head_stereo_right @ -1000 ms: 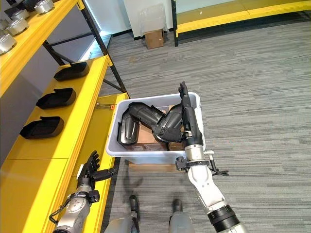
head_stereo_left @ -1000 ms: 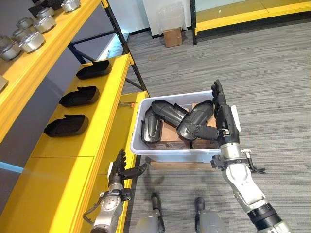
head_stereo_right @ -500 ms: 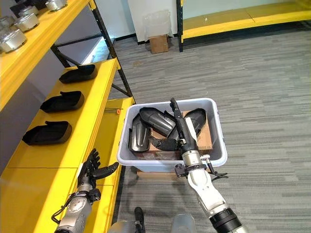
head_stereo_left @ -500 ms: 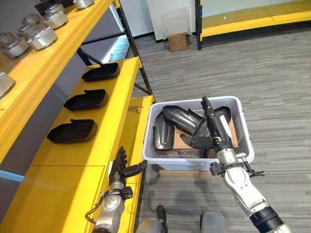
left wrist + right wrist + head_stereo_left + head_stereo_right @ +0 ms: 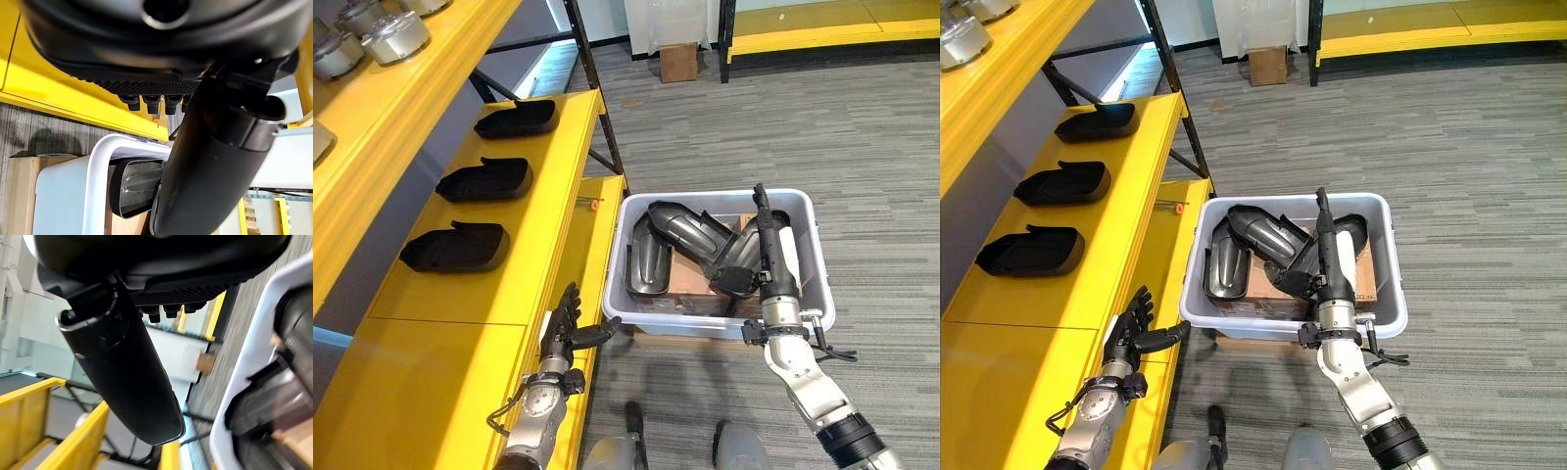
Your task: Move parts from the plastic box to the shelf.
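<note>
My right hand [image 5: 771, 257] stood over the near side of the plastic box [image 5: 808, 217], fingers straight and pointing away from me, thumb out toward the black moulded part [image 5: 736, 266] leaning against it; I judged it was resting against that part rather than closed round it, so nothing was gripped yet. My left hand [image 5: 565, 330] hung with fingers loosely spread and empty just off the front edge of the yellow shelf [image 5: 538, 255], beside the box's near left corner. Inside the box lay more black parts, one long curved piece [image 5: 683, 230] across the middle and another [image 5: 644, 266] standing against the left wall, over a brown cardboard liner [image 5: 683, 279]. Three parts [image 5: 456, 246] already sat in a row on the shelf. I read this as the pick step, with some of the load already moved. Next the right hand would need to curl round the leaning part, lift it clear of the box wall without snagging its neighbours, then swing left to the free shelf space nearer me.
</note>
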### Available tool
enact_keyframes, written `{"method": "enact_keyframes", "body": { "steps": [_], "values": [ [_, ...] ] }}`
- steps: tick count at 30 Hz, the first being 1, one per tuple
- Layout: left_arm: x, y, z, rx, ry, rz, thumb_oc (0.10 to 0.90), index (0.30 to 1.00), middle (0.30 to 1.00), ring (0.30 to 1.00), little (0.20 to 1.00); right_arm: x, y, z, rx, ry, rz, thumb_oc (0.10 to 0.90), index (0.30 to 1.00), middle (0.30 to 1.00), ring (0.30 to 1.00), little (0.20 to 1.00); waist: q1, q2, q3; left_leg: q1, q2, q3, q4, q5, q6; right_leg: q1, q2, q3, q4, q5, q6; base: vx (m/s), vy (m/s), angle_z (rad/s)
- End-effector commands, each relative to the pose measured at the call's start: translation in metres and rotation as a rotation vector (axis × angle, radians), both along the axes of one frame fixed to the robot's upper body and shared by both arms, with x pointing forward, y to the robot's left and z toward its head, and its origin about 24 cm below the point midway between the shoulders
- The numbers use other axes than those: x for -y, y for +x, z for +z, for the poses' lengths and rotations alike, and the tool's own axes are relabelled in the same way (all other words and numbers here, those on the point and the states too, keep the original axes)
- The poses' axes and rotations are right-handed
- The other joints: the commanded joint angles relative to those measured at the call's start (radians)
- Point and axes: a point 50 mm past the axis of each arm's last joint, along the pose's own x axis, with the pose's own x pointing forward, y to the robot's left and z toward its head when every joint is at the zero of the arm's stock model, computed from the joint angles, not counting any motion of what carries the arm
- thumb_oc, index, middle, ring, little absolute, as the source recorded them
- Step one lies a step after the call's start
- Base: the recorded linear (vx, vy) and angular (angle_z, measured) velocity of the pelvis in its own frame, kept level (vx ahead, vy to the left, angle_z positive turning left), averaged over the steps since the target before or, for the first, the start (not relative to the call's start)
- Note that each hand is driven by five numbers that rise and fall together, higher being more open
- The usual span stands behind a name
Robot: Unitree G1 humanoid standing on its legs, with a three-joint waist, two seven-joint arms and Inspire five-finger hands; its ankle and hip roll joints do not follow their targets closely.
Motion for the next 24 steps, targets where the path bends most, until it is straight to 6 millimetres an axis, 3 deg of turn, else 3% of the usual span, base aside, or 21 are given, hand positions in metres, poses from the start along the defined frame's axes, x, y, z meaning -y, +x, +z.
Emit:
{"method": "enact_keyframes", "body": {
  "steps": [1,6,10,12,13,18,24],
  "values": [
    [0.000,0.024,0.044,0.212,0.072,-0.096,0.900,1.000,1.000,1.000,1.000,-0.005,0.011,0.060,0.288,-0.035,-0.006,0.900,1.000,1.000,1.000,1.000,0.022,-0.017,-0.055,-0.076,-0.042,-0.054,0.039,-0.109,0.019,0.077,0.025,-0.032,-0.075,-0.049,-0.080,0.05,0.031,0.00],
    [0.004,0.021,0.040,0.187,0.056,-0.128,0.900,1.000,1.000,1.000,1.000,0.004,0.023,0.071,0.269,-0.170,-0.055,0.900,1.000,1.000,1.000,1.000,0.028,0.006,-0.034,-0.102,-0.057,-0.048,0.068,-0.112,0.021,0.053,0.024,-0.040,-0.047,-0.061,-0.093,0.05,0.037,-0.04],
    [0.003,0.019,0.038,0.178,0.043,-0.123,0.900,1.000,1.000,1.000,1.000,-0.004,0.030,0.079,0.262,-0.267,-0.018,0.900,1.000,1.000,1.000,1.000,0.039,0.018,-0.015,-0.120,-0.056,-0.017,0.081,-0.110,0.022,0.022,0.015,-0.081,-0.008,-0.071,-0.100,0.02,0.062,-0.14],
    [0.001,0.018,0.038,0.181,0.042,-0.106,0.900,1.000,1.000,1.000,1.000,-0.013,0.034,0.082,0.257,-0.294,0.019,0.900,1.000,1.000,1.000,1.000,0.055,0.025,-0.002,-0.131,-0.043,0.014,0.093,-0.107,0.022,-0.011,-0.012,-0.124,0.043,-0.078,-0.099,0.01,0.072,-0.26],
    [-0.003,0.015,0.038,0.182,0.040,-0.081,0.900,1.000,1.000,1.000,1.000,-0.021,0.039,0.084,0.244,-0.309,0.050,0.900,1.000,1.000,1.000,1.000,0.076,0.021,0.012,-0.130,-0.036,0.037,0.113,-0.127,0.015,-0.018,-0.053,-0.153,0.084,-0.107,-0.092,0.06,0.042,-0.37],
    [-0.017,0.014,0.046,0.210,0.034,-0.044,0.900,1.000,1.000,1.000,1.000,-0.039,0.047,0.089,0.241,-0.331,0.090,0.900,1.000,1.000,1.000,1.000,0.104,0.017,0.051,-0.185,-0.011,0.060,0.185,-0.145,0.013,-0.056,-0.081,-0.152,0.173,-0.146,-0.097,0.00,-0.025,-0.33],
    [-0.020,0.020,0.054,0.236,0.037,-0.004,0.900,1.000,1.000,1.000,1.000,-0.047,0.056,0.091,0.185,-0.293,0.034,0.900,1.000,1.000,1.000,1.000,0.117,0.024,0.099,-0.238,-0.021,0.040,0.226,-0.146,0.016,-0.116,-0.086,-0.137,0.230,-0.157,-0.103,-0.03,-0.012,0.02]
  ]
}}
